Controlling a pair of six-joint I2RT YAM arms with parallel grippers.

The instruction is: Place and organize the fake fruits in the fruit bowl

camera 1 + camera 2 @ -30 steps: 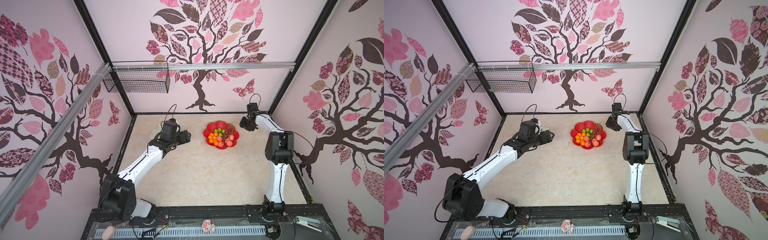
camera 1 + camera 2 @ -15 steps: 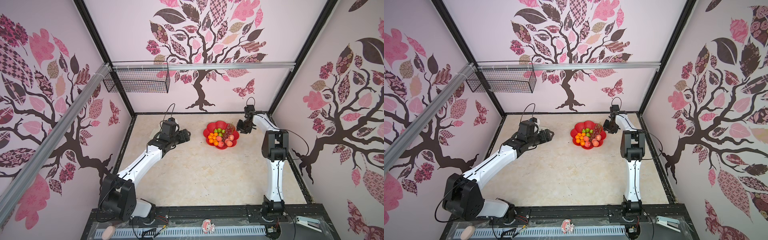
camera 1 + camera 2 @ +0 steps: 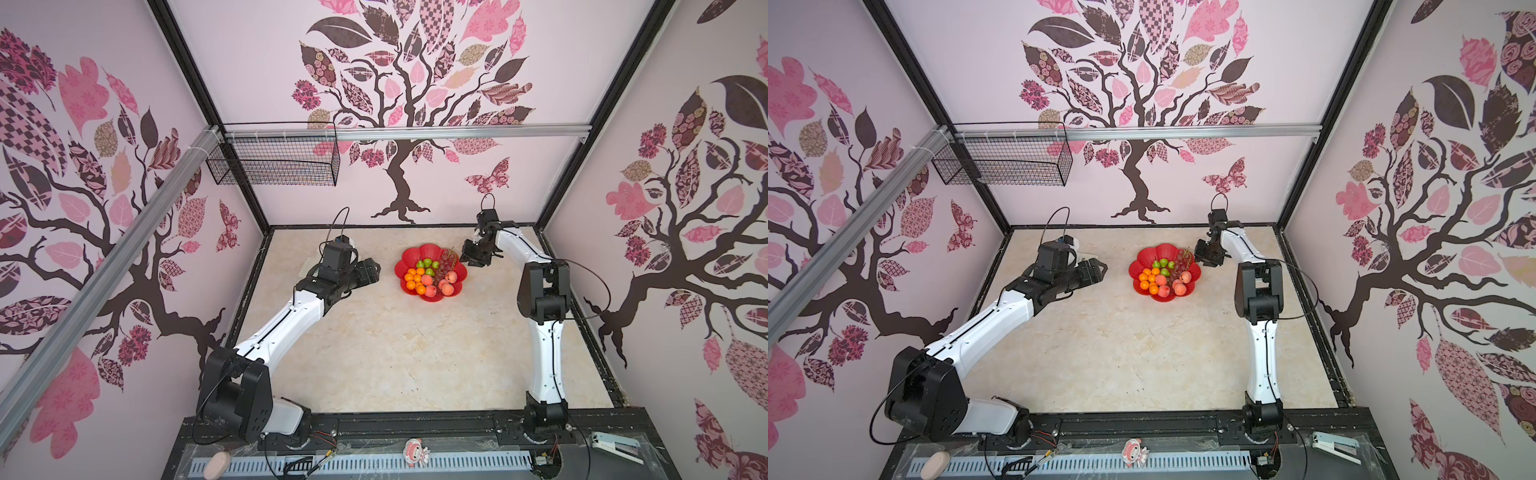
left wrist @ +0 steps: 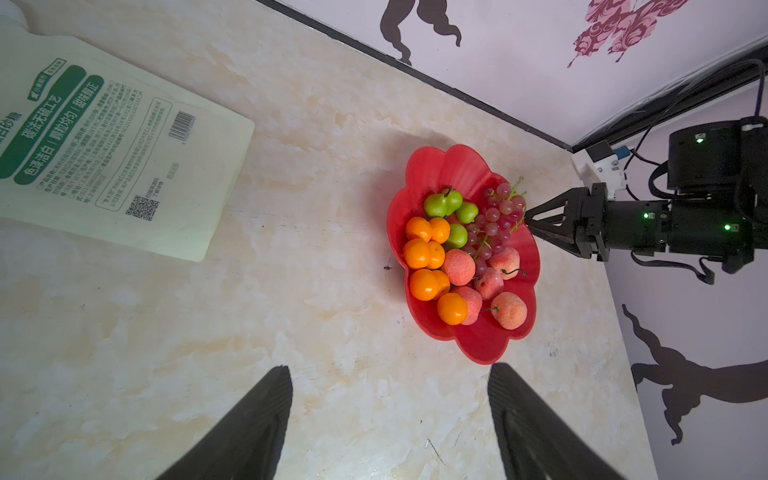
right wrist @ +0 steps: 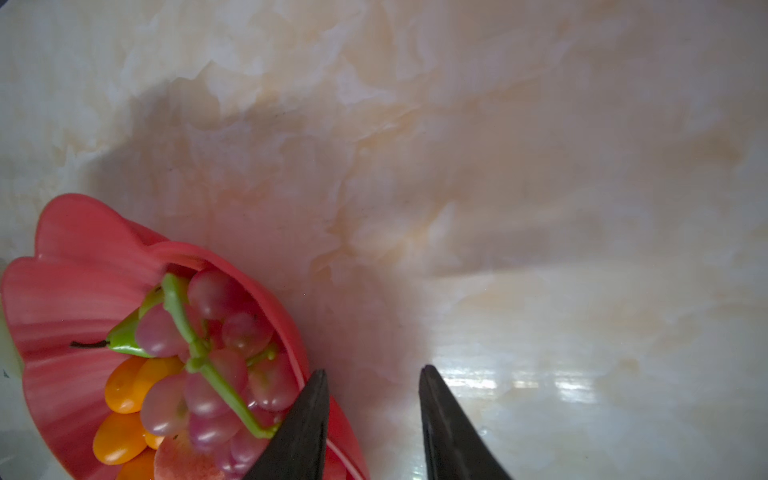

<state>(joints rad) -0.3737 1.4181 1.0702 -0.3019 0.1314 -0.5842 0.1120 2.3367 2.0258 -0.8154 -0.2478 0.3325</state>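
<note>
Shallow glossy red plastic fruit bowl (image 4: 436, 166), flower-scalloped, holds all fake fruits (image 4: 457, 266) in view: orange balls (image 4: 417, 253), green pears (image 4: 442, 203), pink peaches (image 4: 509, 309), reddish-purple grape bunch (image 4: 496, 220). The right hand (image 5: 372, 370): jaws partly spread, the bowl's rim between, one finger over the rim, grapes just beside it. The left hand (image 4: 389, 368): jaws spread wide, empty, bowl just ahead. Risk: right hand swinging sideways or closing could hook rim or grape stem, tip the bowl, roll fruit onto the marbled tabletop (image 4: 332, 124).

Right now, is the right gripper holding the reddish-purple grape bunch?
No, the right gripper has only the bowl's rim between its jaws; the grape bunch lies in the red bowl.
</note>
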